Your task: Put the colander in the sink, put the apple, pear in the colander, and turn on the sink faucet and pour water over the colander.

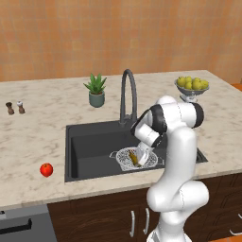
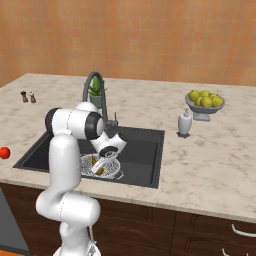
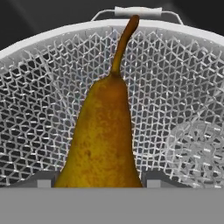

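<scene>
My jaws are down inside the colander (image 1: 127, 159), which sits in the sink (image 1: 90, 142) toward its front right, and the pear (image 3: 103, 140) stands between my fingertips (image 3: 43, 180) with its stem pointing at the far handle. The tips sit close on either side of the fruit, but I cannot tell whether they grip it or have let go. The apple (image 1: 46, 169) lies on the surface (image 1: 42, 127) left of the sink, well apart from the colander, and the sink faucet (image 1: 127, 94) rises behind the basin.
</scene>
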Motion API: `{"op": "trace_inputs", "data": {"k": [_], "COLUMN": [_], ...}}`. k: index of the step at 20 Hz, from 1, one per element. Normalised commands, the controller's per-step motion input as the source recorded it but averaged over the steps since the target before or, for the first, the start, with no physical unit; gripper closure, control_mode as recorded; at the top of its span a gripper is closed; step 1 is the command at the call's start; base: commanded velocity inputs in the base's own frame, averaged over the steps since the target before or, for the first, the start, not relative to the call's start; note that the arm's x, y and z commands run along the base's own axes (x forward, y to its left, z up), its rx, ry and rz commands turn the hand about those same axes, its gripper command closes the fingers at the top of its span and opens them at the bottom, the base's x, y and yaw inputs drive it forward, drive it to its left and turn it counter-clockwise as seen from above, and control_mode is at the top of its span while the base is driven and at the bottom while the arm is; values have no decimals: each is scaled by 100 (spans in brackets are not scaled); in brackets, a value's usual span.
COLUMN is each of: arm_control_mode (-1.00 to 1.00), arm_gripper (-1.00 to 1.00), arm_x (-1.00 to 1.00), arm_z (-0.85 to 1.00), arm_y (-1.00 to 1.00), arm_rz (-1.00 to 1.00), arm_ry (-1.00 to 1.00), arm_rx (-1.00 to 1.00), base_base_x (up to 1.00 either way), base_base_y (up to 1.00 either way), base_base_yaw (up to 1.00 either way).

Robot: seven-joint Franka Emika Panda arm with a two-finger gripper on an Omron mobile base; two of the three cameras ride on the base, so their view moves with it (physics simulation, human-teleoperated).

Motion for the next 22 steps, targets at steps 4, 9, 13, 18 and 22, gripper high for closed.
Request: {"op": "trace_inputs", "data": {"k": [4, 9, 13, 18, 22], "arm_control_mode": [-100, -100, -100, -100, -100], "arm_gripper": [100, -100, -100, -100, -100], "arm_x": [0, -7, -12, -23, -34], "arm_z": [-4, 1, 11, 34, 38], "arm_y": [0, 6, 6, -1, -5], "arm_rz": [0, 0, 0, 0, 0], "arm_ry": [0, 0, 1, 0, 1], "arm_rx": [0, 0, -1, -2, -3], "base_base_x": [0, 0, 0, 0, 0], "base_base_y": [0, 0, 0, 0, 0], "base_base_yaw": [0, 0, 0, 0, 0]}}
